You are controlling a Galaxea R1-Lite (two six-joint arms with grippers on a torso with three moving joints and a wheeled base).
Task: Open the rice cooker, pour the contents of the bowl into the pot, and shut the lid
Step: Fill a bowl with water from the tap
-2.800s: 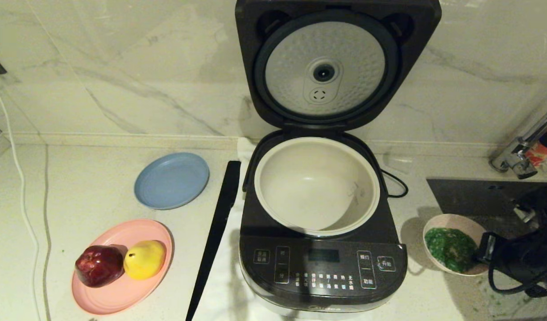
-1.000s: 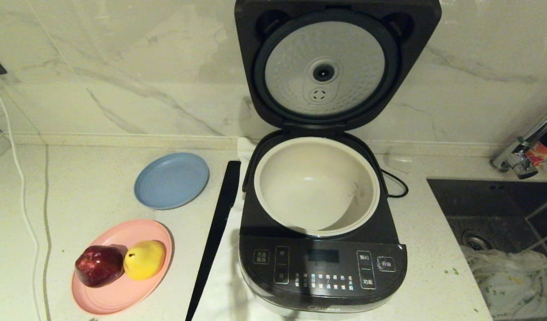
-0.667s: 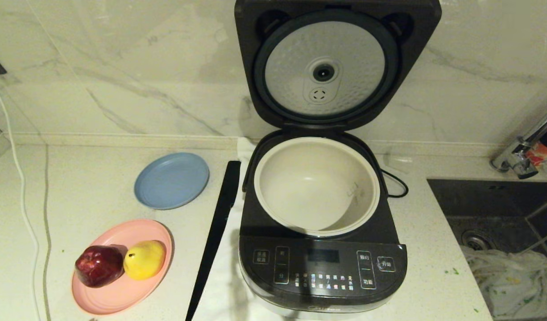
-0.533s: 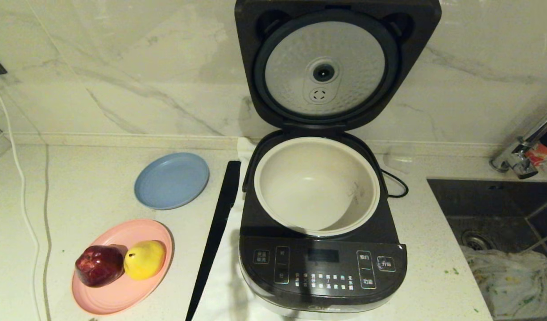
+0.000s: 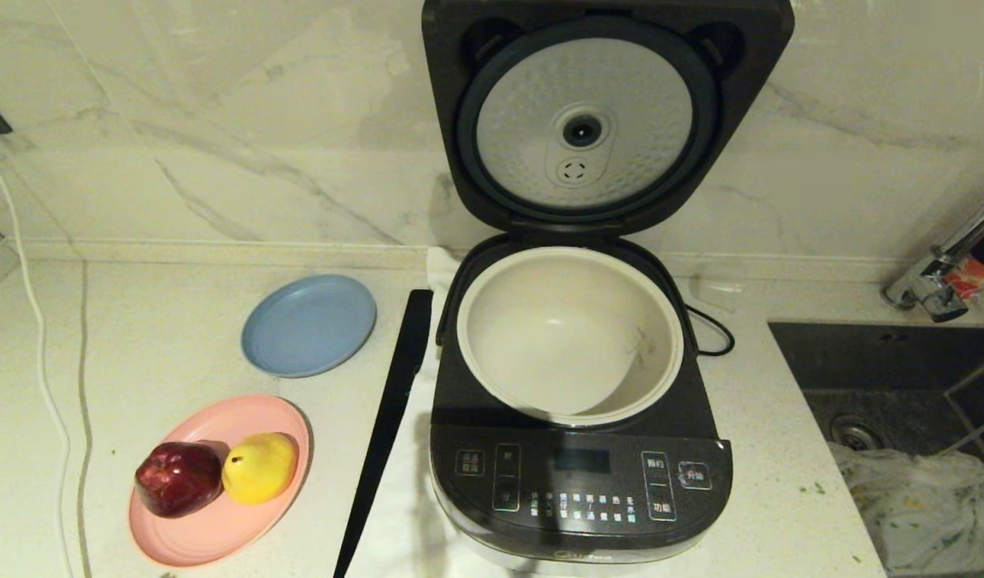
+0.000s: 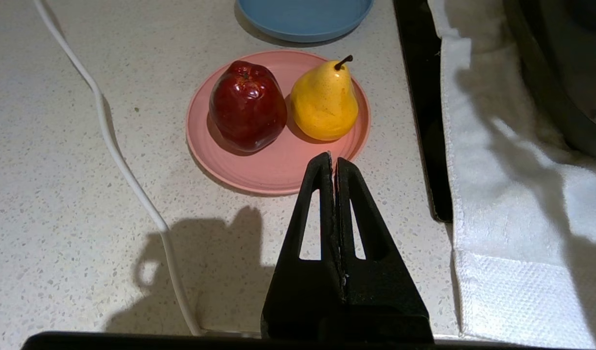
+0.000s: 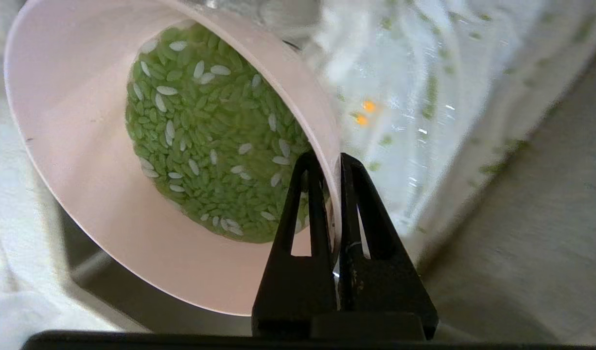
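Note:
The rice cooker point(image 5: 580, 482) stands in the middle of the counter with its lid point(image 5: 584, 120) raised, dimpled silver underside facing me. The cream-white pot point(image 5: 568, 333) inside holds nothing. In the right wrist view my right gripper point(image 7: 331, 163) is shut on the rim of the pale pink bowl point(image 7: 79, 160), which holds green and white grains point(image 7: 215, 136) in water and is tilted over a white plastic bag. Bowl and right gripper are out of the head view. My left gripper point(image 6: 333, 163) is shut on nothing, above the counter near the pink plate point(image 6: 273, 165).
A blue plate point(image 5: 309, 325) and a pink plate point(image 5: 211, 522) with a red apple point(image 5: 177, 478) and a yellow pear point(image 5: 259, 467) sit left of the cooker. A black strip point(image 5: 388, 425) lies beside it. The sink point(image 5: 901, 377) with a white bag point(image 5: 921, 506) is at the right. A white cable point(image 5: 46, 385) runs along the left.
Early on the bowl stood on the counter right of the cooker with my right gripper at it. Since then both have left the head view. The cooker stays unchanged.

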